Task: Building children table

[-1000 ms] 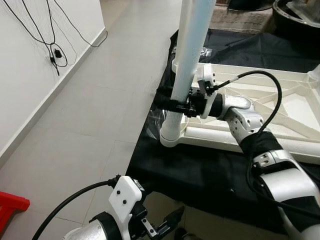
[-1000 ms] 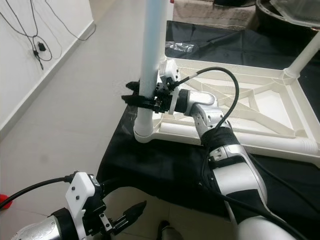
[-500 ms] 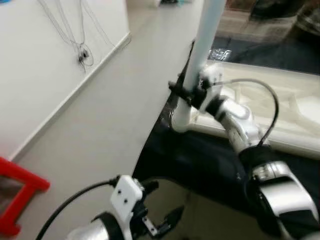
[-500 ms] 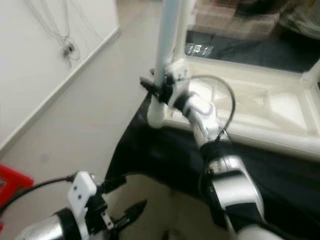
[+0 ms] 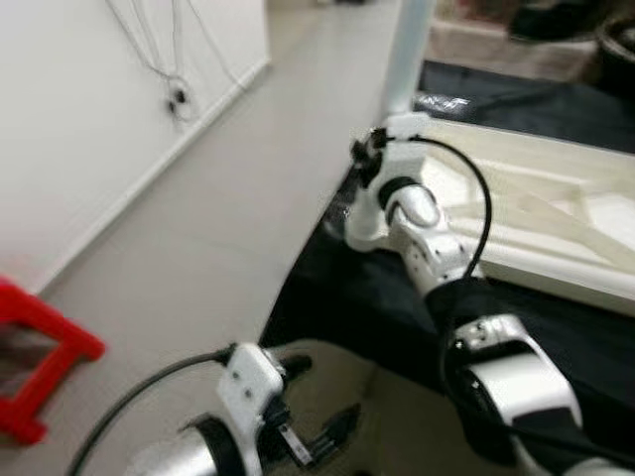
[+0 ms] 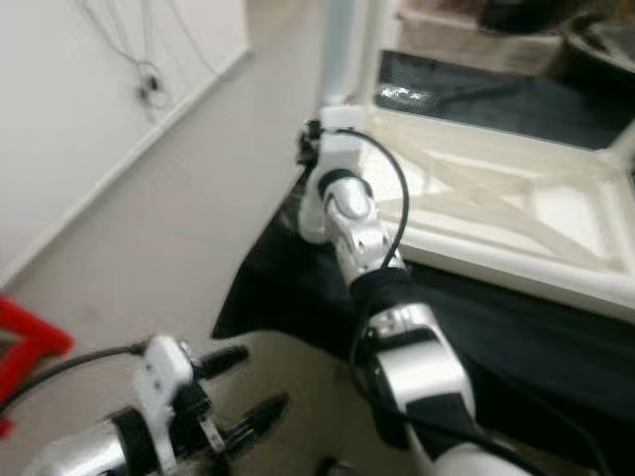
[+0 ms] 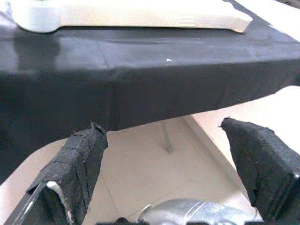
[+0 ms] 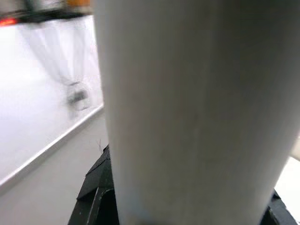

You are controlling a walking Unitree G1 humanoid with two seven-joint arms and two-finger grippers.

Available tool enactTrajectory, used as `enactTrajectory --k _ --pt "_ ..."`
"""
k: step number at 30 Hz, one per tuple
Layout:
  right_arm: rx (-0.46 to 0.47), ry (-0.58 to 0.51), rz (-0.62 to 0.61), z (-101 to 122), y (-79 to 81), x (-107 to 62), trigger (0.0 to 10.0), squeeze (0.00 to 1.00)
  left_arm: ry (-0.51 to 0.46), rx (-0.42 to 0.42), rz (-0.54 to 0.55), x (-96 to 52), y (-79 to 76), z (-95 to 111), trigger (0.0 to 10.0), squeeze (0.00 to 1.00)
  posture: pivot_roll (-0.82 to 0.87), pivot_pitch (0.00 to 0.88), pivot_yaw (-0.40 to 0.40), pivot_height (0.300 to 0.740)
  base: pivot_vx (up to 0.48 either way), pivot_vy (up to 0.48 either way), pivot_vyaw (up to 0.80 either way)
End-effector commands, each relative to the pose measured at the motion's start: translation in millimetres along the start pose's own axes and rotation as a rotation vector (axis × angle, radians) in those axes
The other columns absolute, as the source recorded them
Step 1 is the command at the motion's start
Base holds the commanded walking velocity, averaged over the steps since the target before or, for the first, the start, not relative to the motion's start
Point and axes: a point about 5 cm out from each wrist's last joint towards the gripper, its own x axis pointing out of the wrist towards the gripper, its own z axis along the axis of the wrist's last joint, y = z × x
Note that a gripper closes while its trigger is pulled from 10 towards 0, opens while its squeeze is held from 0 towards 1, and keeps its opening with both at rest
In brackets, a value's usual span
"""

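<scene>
Right wrist view is showing the white table leg (image 8: pixel 197 112) pressed right up against the camera, with the black fingers (image 8: pixel 96 197) wrapping round its base, so the right gripper (image 5: pixel 369 159) is grasping the leg. From the head views, that leg is standing upright in the corner socket (image 5: pixel 363 230) of the upturned white tabletop frame (image 5: pixel 556 213), which is lying on a black cloth (image 5: pixel 377 307) over a low bench, at the corner nearest the tiled floor (image 5: pixel 248 198). The right arm is reaching forward with its wrist close against the leg, low down, just above the socket. The left gripper (image 7: pixel 164 164) is hanging low near the cloth's front edge, fingers released and wide apart, holding nothing.

The step in hand looks like seating or tightening this leg in its socket. To do it well, the right gripper should be keeping the leg truly vertical while turning or pressing, since a tilt could bind it at the socket. Gripping low is giving good control; the frame may slide on the cloth, so steadying it with the free left gripper would be helping
</scene>
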Motion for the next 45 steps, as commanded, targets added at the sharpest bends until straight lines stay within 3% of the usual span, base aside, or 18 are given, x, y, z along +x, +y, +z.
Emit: enactTrajectory --k 1,3,7,11,17,27,30,37,40,43,45 --pt "0.009 0.250 -0.188 -60 -16.8 -13.0 10.0 0.00 0.011 0.006 0.007 -0.6 0.9 -3 10.0 0.00 0.12 0.242 -0.037 0.740 0.000 0.000 0.00" --pt "0.053 0.230 -0.299 -59 -15.8 -16.9 10.0 0.00 0.011 0.007 0.008 -0.4 1.3 -3 10.0 0.00 0.12 0.239 -0.037 0.740 0.000 0.000 0.00" --pt "0.076 0.218 -0.405 -59 -15.7 -21.4 10.0 0.00 0.011 0.009 0.009 -0.6 2.0 -3 10.0 0.00 0.13 0.235 -0.035 0.740 0.000 0.000 0.00" --pt "0.126 0.172 -0.615 -54 -13.1 -29.6 10.0 0.00 0.009 0.015 0.008 -0.1 3.8 -3 10.0 0.00 0.13 0.229 -0.036 0.740 0.000 0.000 0.00" --pt "0.101 0.138 -0.715 -53 -3.9 -38.1 10.0 0.00 0.007 0.019 0.006 0.9 5.1 -3 10.0 0.00 0.13 0.229 -0.038 0.740 0.000 0.000 0.00" --pt "0.049 0.159 -0.718 -58 18.9 -49.4 10.0 0.00 0.005 0.023 0.005 2.9 6.3 -3 10.0 0.00 0.12 0.229 -0.040 0.740 0.000 0.000 0.00" --pt "0.049 0.273 -0.721 -77 31.7 -58.5 10.0 0.00 0.001 0.022 0.006 4.8 5.7 -4 10.0 0.00 0.12 0.226 -0.043 0.740 0.000 0.000 0.00" --pt "0.002 0.296 -0.697 -81 41.3 -62.9 10.0 0.00 0.001 0.022 0.007 5.0 5.4 -5 10.0 0.00 0.12 0.226 -0.045 0.740 0.000 0.000 0.00" --pt "0.007 0.243 -0.675 -70 43.4 -59.0 10.0 0.00 0.002 0.023 0.009 4.7 6.2 -5 10.0 0.00 0.12 0.224 -0.046 0.740 0.000 0.000 0.00" --pt "0.106 0.164 -0.640 -51 43.5 -51.5 10.0 0.00 0.001 0.026 0.011 4.9 7.7 -5 10.0 0.00 0.12 0.221 -0.046 0.740 0.000 0.000 0.00" --pt "0.197 0.066 -0.607 -26 37.3 -43.8 10.0 0.00 -0.001 0.027 0.013 6.3 9.2 -4 10.0 0.00 0.12 0.218 -0.042 0.740 0.000 0.000 0.00"
